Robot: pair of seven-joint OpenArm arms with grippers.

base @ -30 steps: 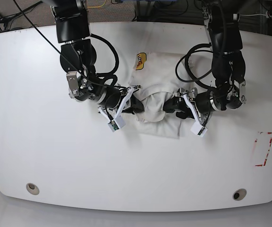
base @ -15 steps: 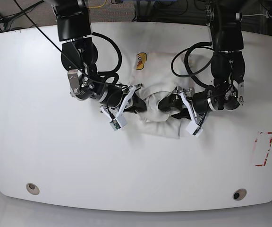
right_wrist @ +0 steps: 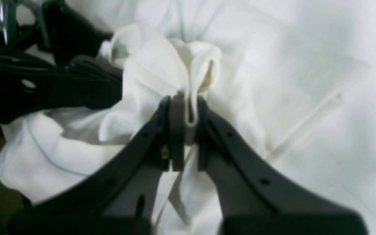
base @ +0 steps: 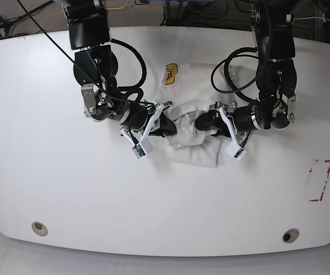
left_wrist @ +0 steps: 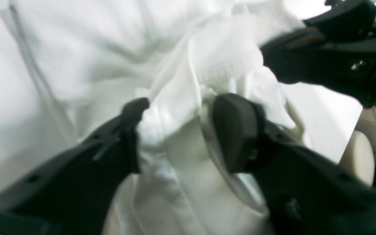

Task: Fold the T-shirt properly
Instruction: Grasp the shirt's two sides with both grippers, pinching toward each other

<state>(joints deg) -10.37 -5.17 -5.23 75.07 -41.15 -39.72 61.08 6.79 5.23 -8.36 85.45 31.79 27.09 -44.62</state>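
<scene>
The cream T-shirt (base: 189, 137) lies bunched at the table's middle, its yellow patch (base: 170, 73) showing at the far edge. My right gripper (right_wrist: 188, 130), on the left of the base view (base: 164, 122), is shut on a narrow upright fold of the T-shirt (right_wrist: 162, 75). My left gripper (left_wrist: 184, 120) comes in from the other side (base: 207, 122). Its fingers (left_wrist: 235, 130) stand apart, with a thick fold of the T-shirt (left_wrist: 175, 98) between them. Both grippers are close together over the crumpled middle. The cloth under them is hidden.
The white table (base: 67, 189) reaches out on all sides. A red-edged rectangle (base: 318, 180) is marked near its right edge. Two round holes (base: 39, 228) (base: 290, 235) sit near the front edge. Black cables loop off both arms over the table's far part.
My left gripper has moved in toward the shirt's middle and its fingers have narrowed around a fold. The cloth is bunched tighter between the grippers. The right gripper keeps its grip.
</scene>
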